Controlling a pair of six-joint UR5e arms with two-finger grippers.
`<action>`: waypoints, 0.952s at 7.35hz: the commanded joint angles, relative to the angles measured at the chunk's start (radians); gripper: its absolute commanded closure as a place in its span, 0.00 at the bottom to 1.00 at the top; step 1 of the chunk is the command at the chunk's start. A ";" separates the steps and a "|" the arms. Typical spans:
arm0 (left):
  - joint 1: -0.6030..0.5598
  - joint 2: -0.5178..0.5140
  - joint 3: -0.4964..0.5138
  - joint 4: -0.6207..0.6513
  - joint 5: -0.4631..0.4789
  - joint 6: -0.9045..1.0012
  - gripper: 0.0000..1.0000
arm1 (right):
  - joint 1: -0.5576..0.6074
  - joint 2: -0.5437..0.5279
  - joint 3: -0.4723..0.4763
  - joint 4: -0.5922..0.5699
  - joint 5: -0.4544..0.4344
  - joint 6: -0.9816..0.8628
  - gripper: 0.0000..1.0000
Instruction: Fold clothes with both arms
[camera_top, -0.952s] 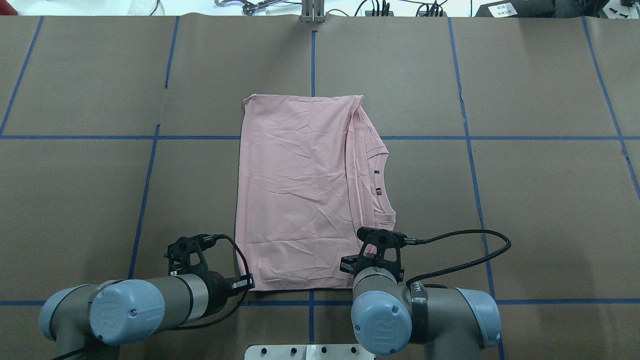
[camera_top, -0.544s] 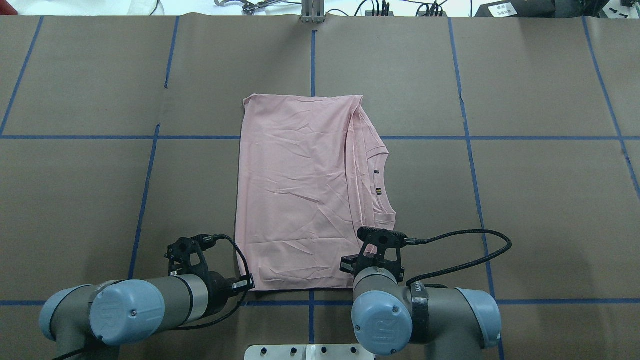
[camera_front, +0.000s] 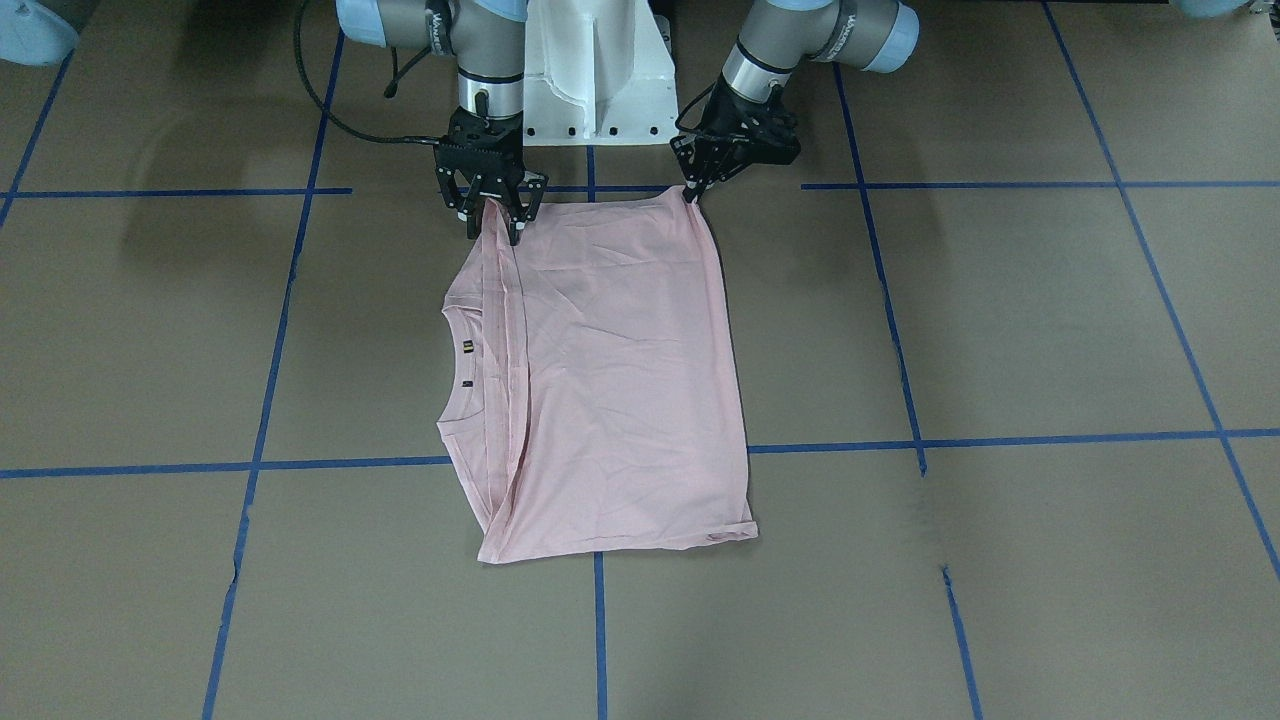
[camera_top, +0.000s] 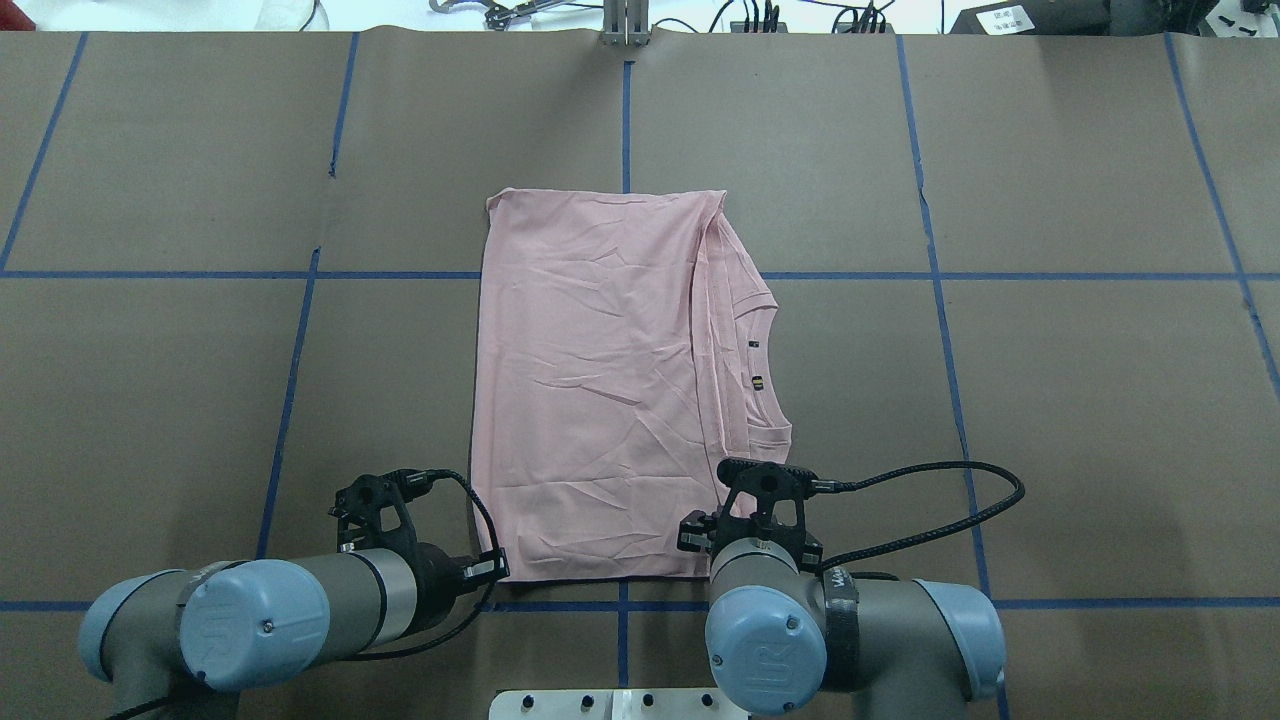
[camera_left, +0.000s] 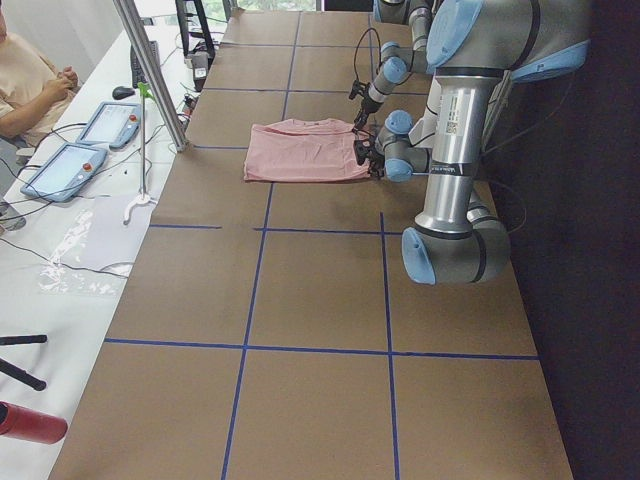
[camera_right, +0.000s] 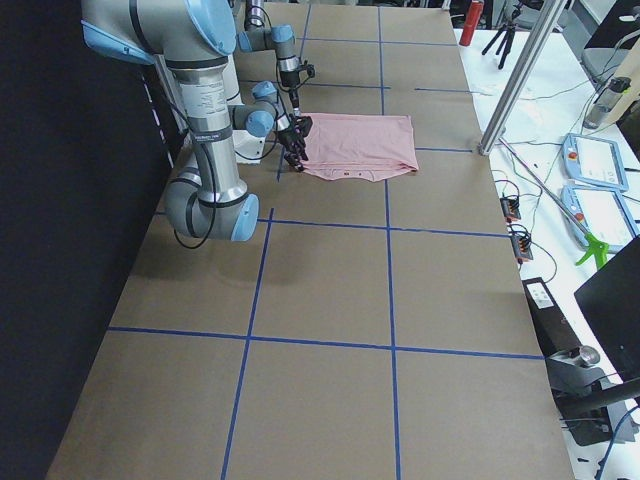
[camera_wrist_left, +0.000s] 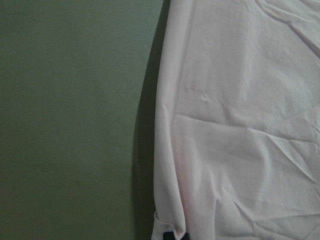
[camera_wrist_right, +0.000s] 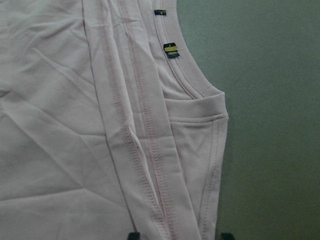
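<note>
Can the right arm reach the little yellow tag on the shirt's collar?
Probably yes: the right gripper is open at the T-shirt's near corner; the tag lies uncovered just beyond, nothing between.

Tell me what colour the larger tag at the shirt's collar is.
The larger tag is dark with yellowish stripes, clearest in the right wrist-mounted view.

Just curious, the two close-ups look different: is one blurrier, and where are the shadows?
Left wrist view: soft all over; the shirt shows creases but no stitching, and a dark shadow runs along its edge on the table. Right wrist view: sharper, seam stitches read clearly. Front-facing view: even light, with faint blurred shadows on the table at top left.
</note>
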 joint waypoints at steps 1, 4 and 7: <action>0.000 0.000 0.000 0.000 0.000 0.000 1.00 | -0.010 0.000 -0.003 -0.001 -0.002 0.003 0.50; 0.000 0.000 -0.002 0.002 0.000 -0.001 1.00 | -0.012 0.000 -0.010 -0.001 -0.002 0.003 0.65; 0.002 0.000 -0.002 0.000 0.000 -0.001 1.00 | -0.011 0.006 -0.001 -0.001 -0.002 0.003 1.00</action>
